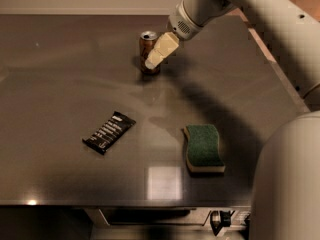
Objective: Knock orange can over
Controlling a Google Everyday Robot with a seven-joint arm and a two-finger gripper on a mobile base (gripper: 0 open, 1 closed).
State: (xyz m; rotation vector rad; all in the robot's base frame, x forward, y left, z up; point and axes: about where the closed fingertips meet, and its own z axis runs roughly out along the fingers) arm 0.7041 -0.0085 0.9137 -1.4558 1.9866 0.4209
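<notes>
The small brownish-orange aluminium can stands upright at the far middle of the dark grey metal table. The white arm reaches in from the far right, its wrist angled down and left. The cream gripper is open with nothing in it, its tip overlapping the can's right side; contact is unclear. A black snack wrapper lies near left and a green sponge near right.

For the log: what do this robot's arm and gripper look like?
The arm is off-white, built of thick rounded tubular segments, with a few small dark dots on its shell and a grey ring at the wrist. No cables show. The gripper is a cream-coloured tapered wedge, and it is at the upper right side of the orange can.
</notes>
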